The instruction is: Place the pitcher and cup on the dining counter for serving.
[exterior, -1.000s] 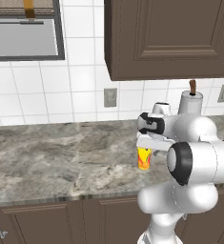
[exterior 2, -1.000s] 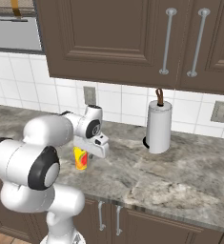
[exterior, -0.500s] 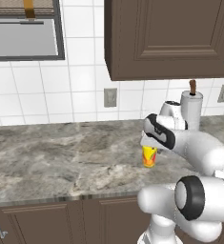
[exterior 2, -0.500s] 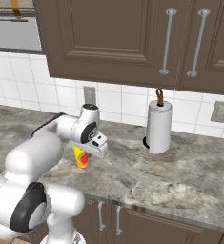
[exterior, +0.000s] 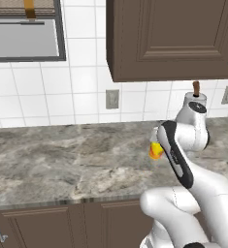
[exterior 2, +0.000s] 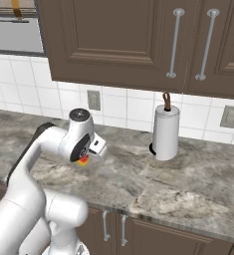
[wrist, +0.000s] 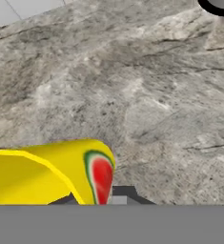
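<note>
Fingers (wrist: 118,193) pinched on the yellow cup (wrist: 51,174), its red-and-green watermelon mark without readable writing, above marble counter (wrist: 147,90).

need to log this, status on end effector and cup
End effector shut on yellow cup. Cup tilted, over the marble counter. Paper-towel roll stands off to the side.

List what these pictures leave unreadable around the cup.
- Cup: left base view, partly behind the arm; right base view, only a sliver under the hand.
- Cup's base: hand view, cut off by the bottom edge.
- Fingers: partly hidden by the cup in the hand view.
</note>
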Motion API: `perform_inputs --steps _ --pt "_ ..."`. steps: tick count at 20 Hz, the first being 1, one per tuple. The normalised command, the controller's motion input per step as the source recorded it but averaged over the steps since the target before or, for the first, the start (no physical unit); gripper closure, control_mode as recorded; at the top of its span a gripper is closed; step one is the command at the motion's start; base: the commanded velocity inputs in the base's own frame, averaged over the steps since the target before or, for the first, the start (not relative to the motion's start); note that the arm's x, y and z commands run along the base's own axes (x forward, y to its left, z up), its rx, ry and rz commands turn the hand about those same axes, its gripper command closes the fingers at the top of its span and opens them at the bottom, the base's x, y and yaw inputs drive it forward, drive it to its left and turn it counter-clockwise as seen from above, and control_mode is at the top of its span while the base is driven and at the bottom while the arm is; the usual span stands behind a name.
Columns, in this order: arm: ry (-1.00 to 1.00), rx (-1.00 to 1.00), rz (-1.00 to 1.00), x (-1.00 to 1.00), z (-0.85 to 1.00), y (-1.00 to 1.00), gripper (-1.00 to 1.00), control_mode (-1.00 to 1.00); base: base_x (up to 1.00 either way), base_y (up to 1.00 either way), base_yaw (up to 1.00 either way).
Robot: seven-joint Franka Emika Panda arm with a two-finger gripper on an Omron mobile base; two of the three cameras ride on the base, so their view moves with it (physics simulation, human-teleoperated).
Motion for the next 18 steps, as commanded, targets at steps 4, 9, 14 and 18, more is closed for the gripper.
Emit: perform_inputs --steps 4,9,14,18 --pt "-0.23 0.0 0.0 -0.15 0.7 0.0 1.0 -1.0 0.0 0.0 0.0" --pt "-0.2 0.0 0.02 -0.32 0.59 0.0 1.0 -1.0 0.0 0.0 0.0" --pt "-0.06 0.0 0.04 -0.24 0.12 0.0 1.0 1.0 -0.52 0.01 0.26" --pt "0.0 0.0 0.0 0.0 0.0 0.0 1.0 1.0 -0.86 0.21 0.76"
